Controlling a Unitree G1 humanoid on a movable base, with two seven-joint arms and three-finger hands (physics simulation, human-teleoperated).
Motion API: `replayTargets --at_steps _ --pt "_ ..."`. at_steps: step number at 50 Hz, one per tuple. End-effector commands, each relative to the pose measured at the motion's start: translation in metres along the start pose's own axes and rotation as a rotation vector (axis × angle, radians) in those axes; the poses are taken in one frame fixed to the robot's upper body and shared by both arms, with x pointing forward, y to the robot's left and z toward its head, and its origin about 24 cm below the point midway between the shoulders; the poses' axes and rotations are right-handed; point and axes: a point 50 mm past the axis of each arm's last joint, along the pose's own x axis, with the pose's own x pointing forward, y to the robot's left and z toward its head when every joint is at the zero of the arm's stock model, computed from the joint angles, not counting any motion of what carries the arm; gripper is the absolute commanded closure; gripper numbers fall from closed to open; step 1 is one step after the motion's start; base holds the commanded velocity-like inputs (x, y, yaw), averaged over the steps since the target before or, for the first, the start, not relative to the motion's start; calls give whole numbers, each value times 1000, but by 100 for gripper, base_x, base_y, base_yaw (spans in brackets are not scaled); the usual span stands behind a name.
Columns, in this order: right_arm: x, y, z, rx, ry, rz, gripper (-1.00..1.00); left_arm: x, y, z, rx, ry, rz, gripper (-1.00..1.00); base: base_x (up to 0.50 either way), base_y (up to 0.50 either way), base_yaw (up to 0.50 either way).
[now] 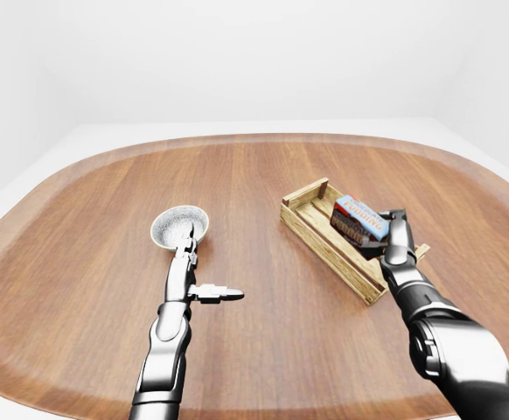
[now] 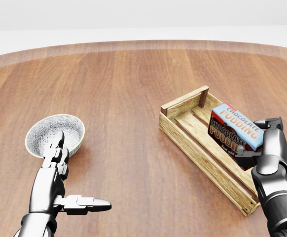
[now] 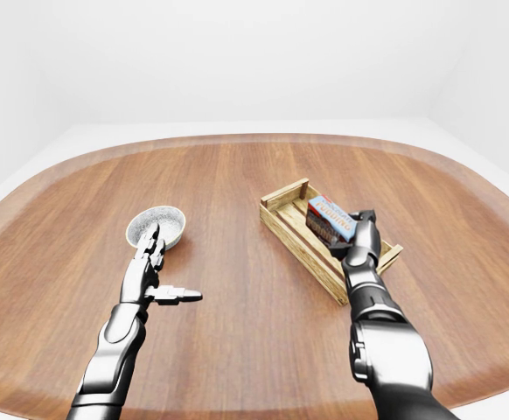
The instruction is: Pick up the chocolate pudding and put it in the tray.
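Note:
The chocolate pudding (image 2: 233,129) is a blue and brown box with its name printed on it. It sits tilted, low inside the wooden slatted tray (image 2: 184,137) at the right of the head view. My right hand (image 2: 252,139) is shut on the box's right end, one finger above and the thumb below. Whether the box rests on the tray's slats I cannot tell. At the lower left my left hand (image 2: 79,172) is open, thumb pointing right, with nothing in it.
A patterned white bowl (image 2: 49,130) stands on the round wooden table (image 2: 128,89) just beyond my left hand's fingertips. The table's curved edge (image 1: 237,138) runs along the top, with white floor beyond it.

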Motion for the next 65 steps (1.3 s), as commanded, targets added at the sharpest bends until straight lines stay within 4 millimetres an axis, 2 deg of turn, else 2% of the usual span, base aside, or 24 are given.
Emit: replayTargets --at_steps 1,11,14,18,48,65 --pt "-2 -2 -12 2 33 -29 100 0 0 0 -3 2 -4 -100 0 0 0" --pt "-2 -2 -14 -3 39 -29 100 0 0 -1 -2 3 -4 -100 0 0 0" --pt "-6 0 -24 -20 62 -32 100 0 0 -1 -3 3 -4 -100 0 0 0" --pt "-3 -3 -19 -13 48 -32 100 0 0 0 -3 3 -3 -100 0 0 0" --pt "-9 -1 -40 -39 97 -31 100 0 0 -1 -3 4 -3 -100 0 0 0" --pt "-11 0 -45 -43 109 -28 100 0 0 -1 -3 4 -3 -100 0 0 0"
